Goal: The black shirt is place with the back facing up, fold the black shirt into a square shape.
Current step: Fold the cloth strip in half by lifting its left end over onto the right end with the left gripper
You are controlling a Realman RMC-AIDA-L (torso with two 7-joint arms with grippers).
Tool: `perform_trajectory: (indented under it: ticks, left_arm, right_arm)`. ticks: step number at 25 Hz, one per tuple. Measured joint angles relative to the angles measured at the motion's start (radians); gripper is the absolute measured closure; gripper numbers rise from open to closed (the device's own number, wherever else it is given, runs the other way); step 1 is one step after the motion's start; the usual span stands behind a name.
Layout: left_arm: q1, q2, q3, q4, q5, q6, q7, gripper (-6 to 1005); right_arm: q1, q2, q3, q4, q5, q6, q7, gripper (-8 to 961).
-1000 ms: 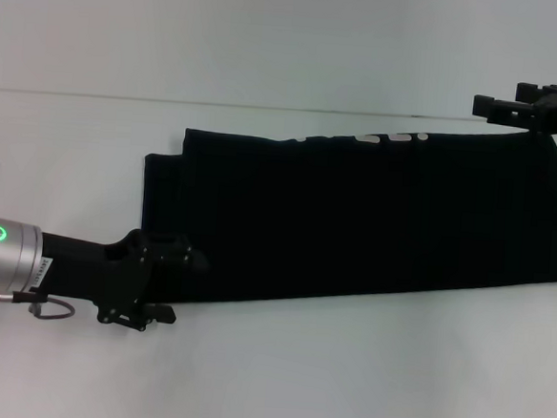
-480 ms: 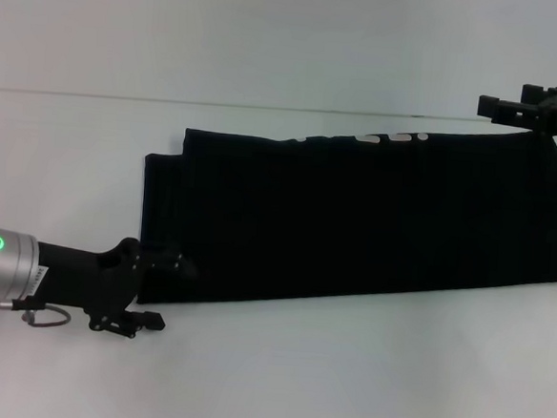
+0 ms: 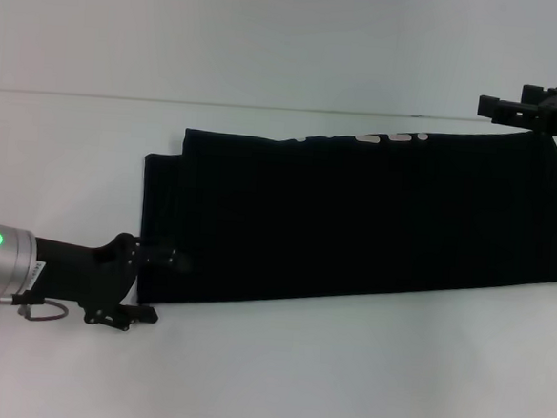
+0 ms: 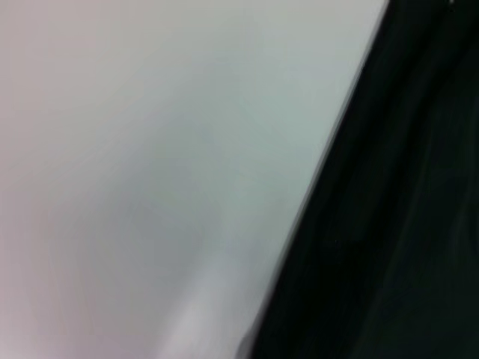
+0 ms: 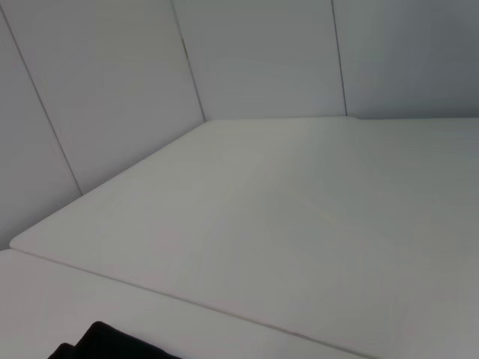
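The large soft black fabric shirt (image 3: pixel 354 219) is laid as a long folded band across the white table (image 3: pixel 266 380), with pale lettering seen along its far edge. The left gripper (image 3: pixel 158 285) is held at the shirt's near left corner, its fingers parted, one over the fabric edge and one over the table. The right gripper (image 3: pixel 539 103) is seen at the shirt's far right corner, its fingers parted.

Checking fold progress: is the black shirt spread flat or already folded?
Partly folded: the black shirt lies as a long band, not a square, with pale lettering peeking along its far edge.
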Motion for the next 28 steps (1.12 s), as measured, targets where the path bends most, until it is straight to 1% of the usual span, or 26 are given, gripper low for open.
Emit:
perform_trajectory:
  ticks: [15,28]
  left_arm:
    - [-0.015,0.007,0.004,0.007,0.000,-0.056,0.018,153]
    - [-0.036,0.014,0.008,0.001,-0.008,-0.055,0.054,168]
  right_arm:
    - [-0.002,0.000,0.000,0.000,0.000,-0.001,0.000,24]
    - [-0.002,0.000,0.000,-0.012,0.000,-0.006,0.000,24]
